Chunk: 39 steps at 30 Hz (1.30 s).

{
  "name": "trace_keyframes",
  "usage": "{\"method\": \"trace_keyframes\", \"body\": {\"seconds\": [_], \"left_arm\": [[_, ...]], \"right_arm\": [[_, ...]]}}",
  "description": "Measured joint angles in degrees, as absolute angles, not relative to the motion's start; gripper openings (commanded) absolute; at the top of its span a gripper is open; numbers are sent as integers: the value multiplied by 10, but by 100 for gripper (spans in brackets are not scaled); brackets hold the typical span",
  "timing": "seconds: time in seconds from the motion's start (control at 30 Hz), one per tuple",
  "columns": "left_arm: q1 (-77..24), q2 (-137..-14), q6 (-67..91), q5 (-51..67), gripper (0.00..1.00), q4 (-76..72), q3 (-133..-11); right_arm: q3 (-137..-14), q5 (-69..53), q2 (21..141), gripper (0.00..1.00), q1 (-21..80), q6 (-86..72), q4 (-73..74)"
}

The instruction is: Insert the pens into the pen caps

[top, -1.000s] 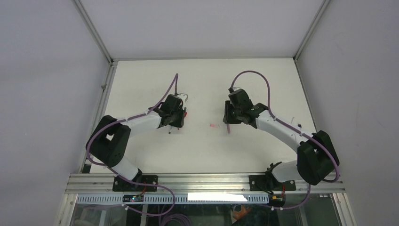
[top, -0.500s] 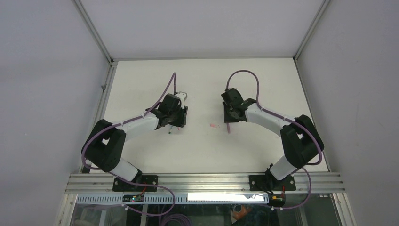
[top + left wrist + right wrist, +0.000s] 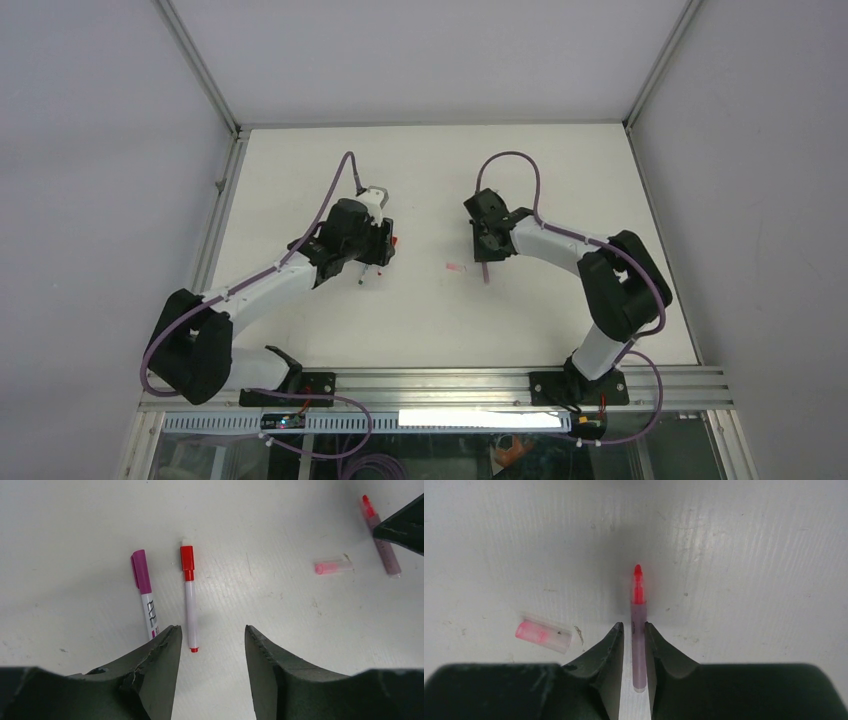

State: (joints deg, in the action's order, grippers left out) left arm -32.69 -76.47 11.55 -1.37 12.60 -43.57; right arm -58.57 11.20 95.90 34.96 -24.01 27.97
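In the left wrist view two capped pens lie side by side on the white table: a magenta-capped pen (image 3: 141,587) and a red-capped pen (image 3: 188,597). My left gripper (image 3: 212,636) hovers just short of their near ends, open, holding nothing. An uncapped pink pen (image 3: 639,630) with a mauve barrel lies lengthwise between the fingers of my right gripper (image 3: 634,626). The right finger touches it and a sliver of table shows on the left. A clear pink pen cap (image 3: 543,635) lies loose to the left. From above, the cap (image 3: 455,268) sits between both grippers.
The right gripper's dark finger (image 3: 404,526) reaches into the top right corner of the left wrist view, over the pink pen (image 3: 381,542). Aluminium frame rails (image 3: 215,215) border the white table on the left and right. Small scuffs mark the surface.
My left arm has stretched out, its elbow swinging left and down, with the gripper staying near the capped pens. The right arm has folded in and its gripper has lowered over the pink pen.
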Motion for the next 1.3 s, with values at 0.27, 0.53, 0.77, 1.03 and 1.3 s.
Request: {"method": "trace_keyframes", "body": {"seconds": [0.27,0.53,0.77,1.03,1.3], "left_arm": [[-327,-744,116,-14,51,120,-434],[-327,-744,116,-13,51,119,-432],[-327,-744,119,-13,52,106,-423],[-327,-744,160,37,53,22,-379],[-328,-796,233,150,52,-166,-325]], "right_arm": [[-586,114,974,24,350,-239,272],[-590,118,986,17,350,-240,266],[-602,132,997,0,350,-237,266],[-598,127,988,0,350,-239,252],[-595,106,887,0,350,-255,207]]}}
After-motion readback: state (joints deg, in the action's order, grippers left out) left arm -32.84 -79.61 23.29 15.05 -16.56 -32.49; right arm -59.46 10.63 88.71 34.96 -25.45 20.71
